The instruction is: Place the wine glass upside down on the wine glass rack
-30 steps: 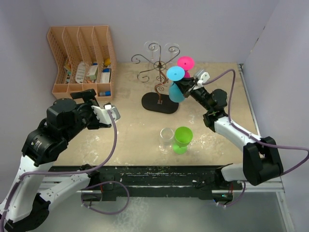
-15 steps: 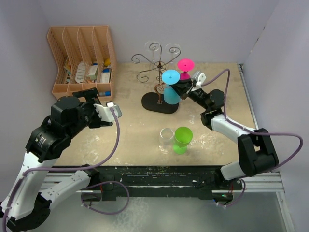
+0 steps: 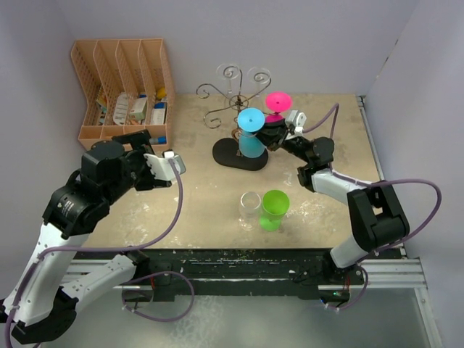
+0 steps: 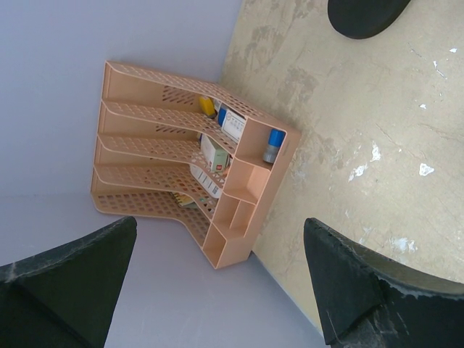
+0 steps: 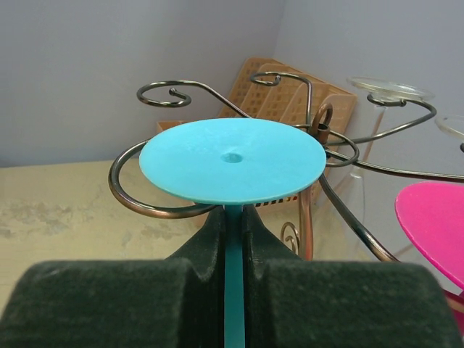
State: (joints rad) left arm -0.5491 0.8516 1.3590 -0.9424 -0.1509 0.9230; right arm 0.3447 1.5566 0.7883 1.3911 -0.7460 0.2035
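My right gripper (image 3: 265,135) is shut on the stem of a blue wine glass (image 3: 250,133), held upside down with its round foot (image 5: 232,159) on top. The glass sits at the front right of the dark wire wine glass rack (image 3: 233,93); in the right wrist view a scroll arm (image 5: 148,203) curls just under and behind the foot. A pink glass (image 3: 278,102) hangs upside down on the rack beside it. A clear glass (image 5: 384,90) hangs on a far arm. My left gripper (image 3: 165,168) is open and empty at the left, away from the rack.
A green glass (image 3: 275,209) and a clear glass (image 3: 250,209) stand upright near the front middle. The rack's black oval base (image 3: 226,154) lies under the blue glass. A peach slotted organizer (image 3: 123,88) with small items stands at the back left, also in the left wrist view (image 4: 188,163).
My right gripper has carried the blue glass left and slightly toward the front, in toward the rack's stem. The left arm has shifted slightly.
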